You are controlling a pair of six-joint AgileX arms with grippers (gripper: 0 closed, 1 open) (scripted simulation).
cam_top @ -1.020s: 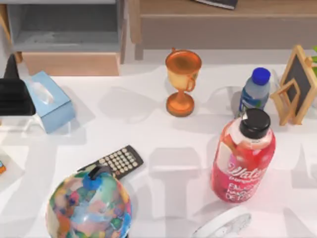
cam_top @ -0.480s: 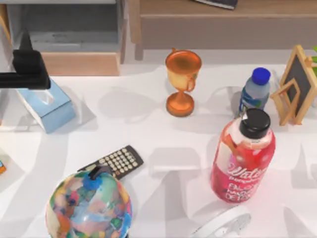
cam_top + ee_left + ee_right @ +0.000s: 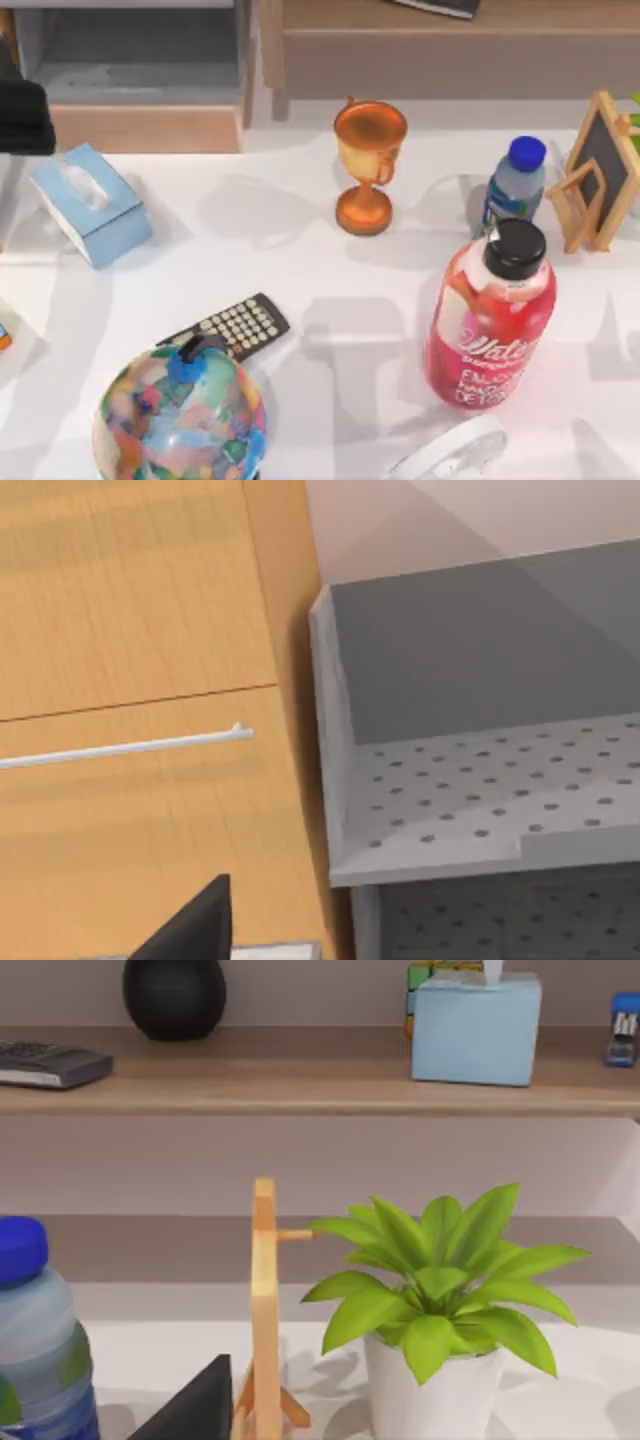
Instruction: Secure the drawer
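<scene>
1. The left gripper point(image 3: 22, 115) is a black block cut off by the left edge of the top view, at the far left of the surface point(image 3: 300, 270), just beside the left end of the grey open shelf's tan base; whether its jaws are released or clenched, I cannot tell.
2. The drawer point(image 3: 140, 128) sits at the far left, pulled open: part of a wooden cabinet with a white handle, barely in view in the top view, beside a grey open shelf. In the left wrist view the shelf's grey floor point(image 3: 480, 800) is dotted with small holes, beside wood-grain panels.
3. Near it lies a pale blue tissue box point(image 3: 90, 203), and nearer still a ridged remote point(image 3: 228, 325) partly hidden by a mottled globe point(image 3: 180, 415).
4. Centre: a glossy copper trophy cup point(image 3: 368, 165).
5. Right: a red bottle point(image 3: 490, 320), a blue-capped bottle point(image 3: 515, 180) and a wooden-framed chalkboard point(image 3: 600, 170), cut off at the edge.
</scene>
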